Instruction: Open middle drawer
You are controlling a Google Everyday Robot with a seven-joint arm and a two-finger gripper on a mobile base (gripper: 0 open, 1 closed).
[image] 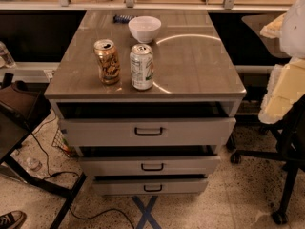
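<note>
The grey cabinet [190, 70] stands in the middle of the view with three drawers. The middle drawer [190, 165] is the light-grey second one, with a small black bar handle [152, 166]. A dark gap shows above its front. The taller top drawer [200, 130] sticks out a little further above it, and the lowest drawer [181, 186] sits below. My gripper [282, 92] is part of the pale arm shape at the right edge. It is well to the right of the drawers, well above the height of the cabinet top, and touches nothing.
On the cabinet top stand an orange can [107, 61], a white-green can [142, 66], a white bowl [144, 28] and a small blue item [120, 18]. A black wheeled chair base [286, 161] is at the right and a dark table frame [28, 175] at the left. A blue tape cross [145, 213] marks the floor.
</note>
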